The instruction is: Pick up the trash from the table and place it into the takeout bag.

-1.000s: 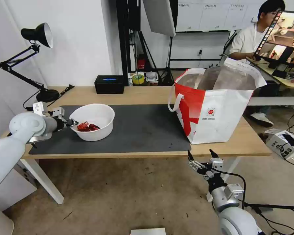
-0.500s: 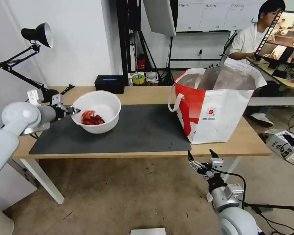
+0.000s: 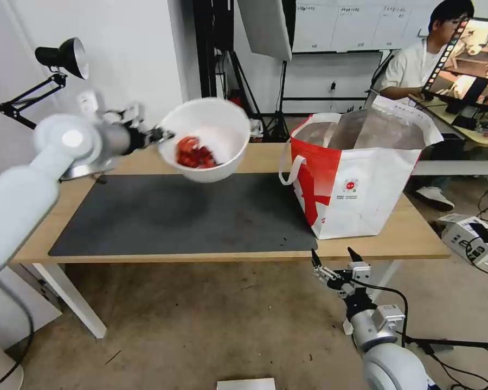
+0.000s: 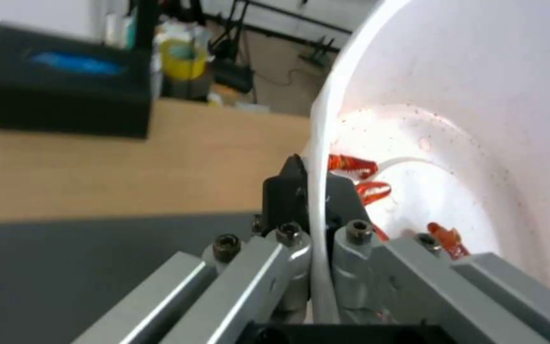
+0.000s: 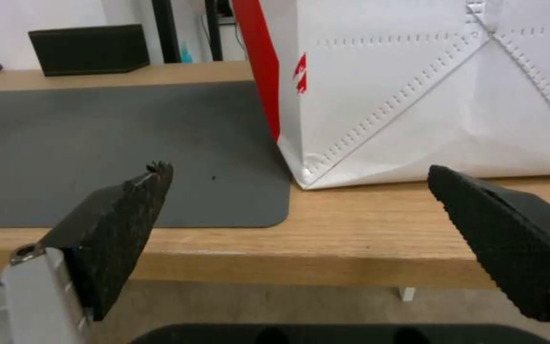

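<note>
The fingers of the left gripper are closed on the rim of the white bowl, one pad outside the wall and one inside, as the left wrist view shows; the bowl hangs in the air above the far edge of the dark grey mat, well clear of the table, and it tilts a little toward you with the red scraps gathered low on the gripper's side.

You hold it by a thin rim pinch only, so I judge the bowl can swing or slip if you move fast; carry it smoothly and keep the wrist level, so the scraps do not slide out over the mat.

The takeout bag stands upright at the right end of the table, its mouth open and its foil lining visible; the near white handle hangs outside the red panel; bring the bowl high enough to pass over the bag's rim and not push it, then lower it inside before you release.

The right gripper waits just in front of the table's front edge, near the bag's corner, with its pads wide apart and holding nothing; leave it there.
</note>
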Available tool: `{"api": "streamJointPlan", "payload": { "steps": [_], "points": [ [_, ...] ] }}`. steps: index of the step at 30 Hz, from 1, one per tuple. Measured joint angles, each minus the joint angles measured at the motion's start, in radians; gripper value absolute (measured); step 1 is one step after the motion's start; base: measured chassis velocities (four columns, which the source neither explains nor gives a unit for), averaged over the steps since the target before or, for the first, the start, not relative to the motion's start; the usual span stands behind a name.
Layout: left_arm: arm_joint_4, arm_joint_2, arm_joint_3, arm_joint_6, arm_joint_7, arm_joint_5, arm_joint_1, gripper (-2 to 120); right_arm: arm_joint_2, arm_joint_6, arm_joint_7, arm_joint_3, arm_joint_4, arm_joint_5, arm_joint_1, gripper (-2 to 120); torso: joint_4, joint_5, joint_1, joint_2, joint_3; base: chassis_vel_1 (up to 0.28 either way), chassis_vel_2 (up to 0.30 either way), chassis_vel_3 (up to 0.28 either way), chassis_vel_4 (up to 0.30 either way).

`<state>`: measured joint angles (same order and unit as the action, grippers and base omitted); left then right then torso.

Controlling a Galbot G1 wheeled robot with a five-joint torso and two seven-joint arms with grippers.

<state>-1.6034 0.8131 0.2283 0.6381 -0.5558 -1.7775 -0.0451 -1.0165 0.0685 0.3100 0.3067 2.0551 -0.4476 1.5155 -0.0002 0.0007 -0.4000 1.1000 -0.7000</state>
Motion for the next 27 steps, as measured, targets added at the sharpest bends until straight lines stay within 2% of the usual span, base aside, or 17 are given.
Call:
{"api": "streamJointPlan", "payload": {
  "steps": [1,4,8,11,12,14,15,16,18,19,20,22,24,25,27],
  "points": [
    [0.0,0.0,0.0,0.0,0.0,0.0,0.0,0,0.0,0.0,0.0,0.0,0.0,0.0,0.0,100,0.0,0.0,0.0,0.0,0.0,0.0,0.0,0.0,0.0],
    [0.061,0.091,0.054,-0.017,-0.005,-0.006,-0.098,0,0.0,0.0,0.0,0.0,0.0,0.0,0.0,100,-0.0001,-0.0002,0.0,0.0,0.0,0.0,0.0,0.0,0.0],
    [0.09,0.138,0.085,-0.033,-0.006,-0.008,-0.139,0,0.0,0.0,0.0,0.0,0.0,0.0,0.0,100,0.0001,-0.0002,0.0,0.0,0.0,0.0,0.0,0.0,0.0],
    [0.153,0.256,0.13,-0.053,-0.008,-0.006,-0.193,0,0.0,0.0,0.0,0.0,0.0,0.0,0.0,100,0.0003,-0.0004,0.0,0.0,0.0,0.0,0.0,0.0,0.0],
    [0.153,0.256,0.13,-0.053,-0.008,-0.006,-0.193,0,0.0,0.0,0.0,0.0,0.0,0.0,0.0,100,0.0003,-0.0004,0.0,0.0,0.0,0.0,0.0,0.0,0.0],
    [0.21,0.336,0.158,-0.071,-0.018,0.007,-0.219,0,0.0,0.0,0.0,0.0,0.0,0.0,0.0,100,0.0,-0.0001,0.0,0.0,0.0,0.0,0.0,0.0,0.0],
    [0.21,0.336,0.158,-0.071,-0.018,0.007,-0.219,0,0.0,0.0,0.0,0.0,0.0,0.0,0.0,100,0.0,-0.0001,0.0,0.0,0.0,0.0,0.0,0.0,0.0],
    [0.249,0.383,0.167,-0.079,-0.023,0.021,-0.23,0,0.0,0.0,0.0,0.0,0.0,0.0,0.0,100,0.0,-0.0002,0.0,0.0,0.0,0.0,0.0,0.0,0.0],
    [0.321,0.466,0.183,-0.125,-0.024,0.044,-0.249,0,0.0,0.0,0.0,0.0,0.0,0.0,0.0,100,0.0002,-0.0004,0.0,0.0,0.0,0.0,0.0,0.0,0.0],
    [0.321,0.466,0.183,-0.125,-0.024,0.044,-0.249,0,0.0,0.0,0.0,0.0,0.0,0.0,0.0,100,0.0002,-0.0004,0.0,0.0,0.0,0.0,0.0,0.0,0.0],
    [0.358,0.512,0.192,-0.153,-0.027,0.062,-0.258,0,0.0,0.0,0.0,0.0,0.0,0.0,0.0,100,0.0,-0.0003,0.0,0.0,0.0,0.0,0.0,0.0,0.0],
    [0.371,0.529,0.196,-0.165,-0.029,0.072,-0.26,0,0.0,0.0,0.0,0.0,0.0,0.0,0.0,100,-0.0001,-0.0001,0.0,0.0,0.0,0.0,0.0,0.0,0.0],
    [0.42,0.593,0.214,-0.219,-0.038,0.125,-0.262,0,0.0,0.0,0.0,0.0,0.0,0.0,0.0,100,-0.0002,-0.0002,0.0,0.0,0.0,0.0,0.0,0.0,0.0],
    [0.42,0.593,0.214,-0.219,-0.038,0.125,-0.262,0,0.0,0.0,0.0,0.0,0.0,0.0,0.0,100,-0.0002,-0.0002,0.0,0.0,0.0,0.0,0.0,0.0,0.0],
    [0.436,0.621,0.236,-0.271,-0.039,0.184,-0.247,0,0.0,0.0,0.0,0.0,0.0,0.0,0.0,100,0.0,-0.0004,0.0,0.0,0.0,0.0,0.0,0.0,0.0]
  ]
}}
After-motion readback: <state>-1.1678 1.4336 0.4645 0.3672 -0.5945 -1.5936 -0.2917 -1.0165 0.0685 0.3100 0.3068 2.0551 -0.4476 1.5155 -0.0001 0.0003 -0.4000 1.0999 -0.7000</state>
